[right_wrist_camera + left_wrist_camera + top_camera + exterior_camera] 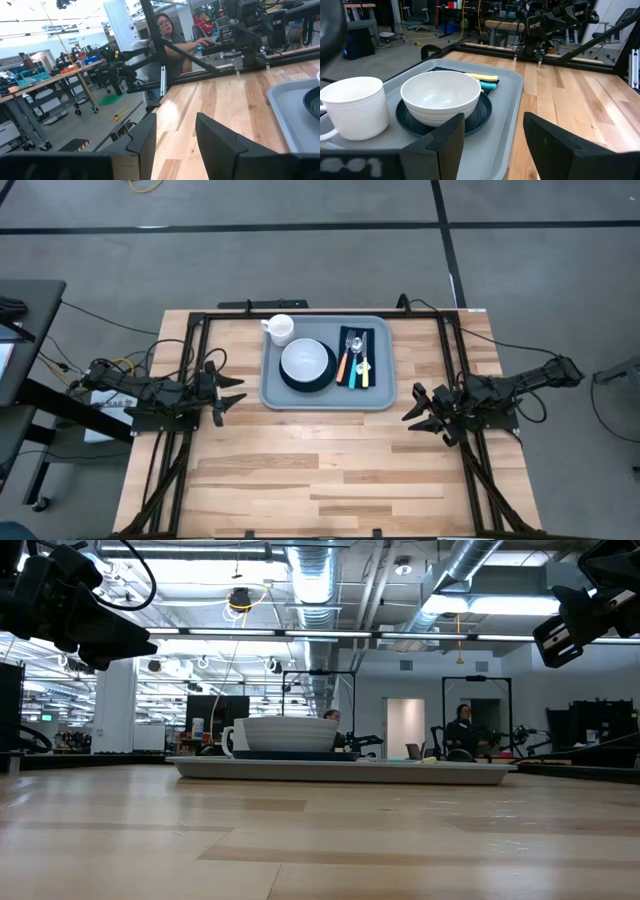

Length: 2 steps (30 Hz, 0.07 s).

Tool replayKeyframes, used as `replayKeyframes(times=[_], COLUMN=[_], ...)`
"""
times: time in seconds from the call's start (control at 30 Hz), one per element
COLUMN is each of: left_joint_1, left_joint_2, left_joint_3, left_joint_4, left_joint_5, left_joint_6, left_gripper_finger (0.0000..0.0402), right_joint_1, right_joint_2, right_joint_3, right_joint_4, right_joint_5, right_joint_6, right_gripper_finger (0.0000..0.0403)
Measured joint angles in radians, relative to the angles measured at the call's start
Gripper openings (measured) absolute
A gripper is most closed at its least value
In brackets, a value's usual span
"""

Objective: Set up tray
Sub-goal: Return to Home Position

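The light grey-blue tray (pixel 328 396) lies flat on the far middle of the wooden table. On it stand a white bowl (pixel 307 361) on a dark blue plate (pixel 307 382), a white mug (pixel 280 329) at the far left corner, and colourful-handled cutlery (pixel 355 367) on a dark navy napkin (pixel 376 338). The left wrist view shows the tray (pixel 512 120), bowl (pixel 441 97) and mug (pixel 355 107) close ahead. My left gripper (pixel 232 401) hovers open left of the tray. My right gripper (pixel 416 406) hovers open right of it.
Black frame rails (pixel 455 360) run along the table's left, right and far sides. Bare wooden tabletop (pixel 330 465) stretches across the near half. Beyond the table a person (pixel 172 37) sits at another workstation.
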Motion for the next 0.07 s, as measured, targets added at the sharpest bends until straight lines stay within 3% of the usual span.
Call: replayKeyframes(times=[0.07], left_joint_1=[0.000], left_joint_2=[0.000], left_joint_3=[0.000], left_joint_4=[0.000], left_joint_5=[0.000], left_joint_6=[0.000], left_gripper_finger=[0.0191], right_joint_1=[0.000], right_joint_2=[0.000], right_joint_3=[0.000], right_joint_4=[0.000], right_joint_5=[0.000], right_joint_6=[0.000], right_gripper_finger=[0.0129])
